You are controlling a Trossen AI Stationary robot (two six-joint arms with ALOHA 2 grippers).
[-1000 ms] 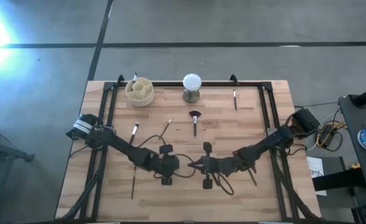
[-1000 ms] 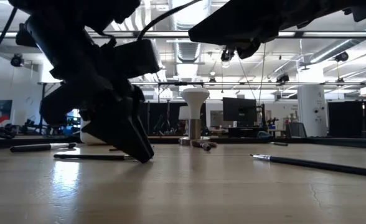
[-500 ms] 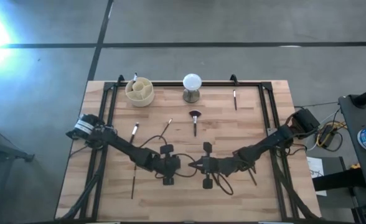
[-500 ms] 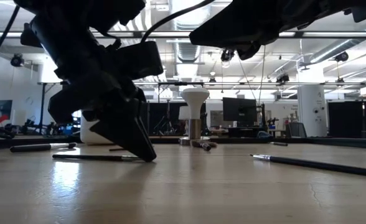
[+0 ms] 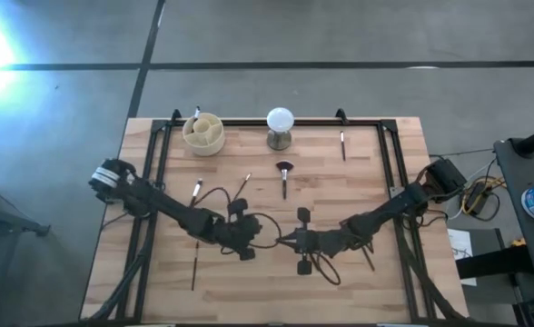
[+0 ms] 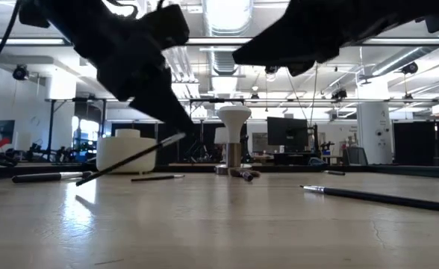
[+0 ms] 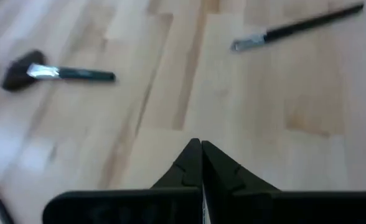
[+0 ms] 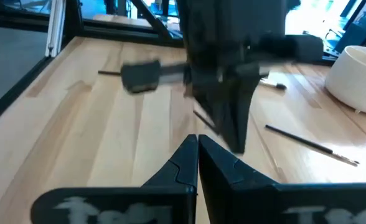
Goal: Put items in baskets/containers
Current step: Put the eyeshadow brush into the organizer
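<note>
Left gripper [image 6: 176,123], raised above the middle of the pale wood table [image 5: 249,282], is clenched on a thin brush [image 6: 130,158] that slants down from its tip. Right gripper [image 5: 285,242] hangs higher near the centre, fingers pressed together on nothing. Other brushes lie scattered on the planks, the fan brush [image 5: 284,172] near a white ball [image 5: 280,120]. Cream cup [image 5: 203,133] stands at the far left corner. Behind, a large hall with ceiling lights and monitors.
</note>
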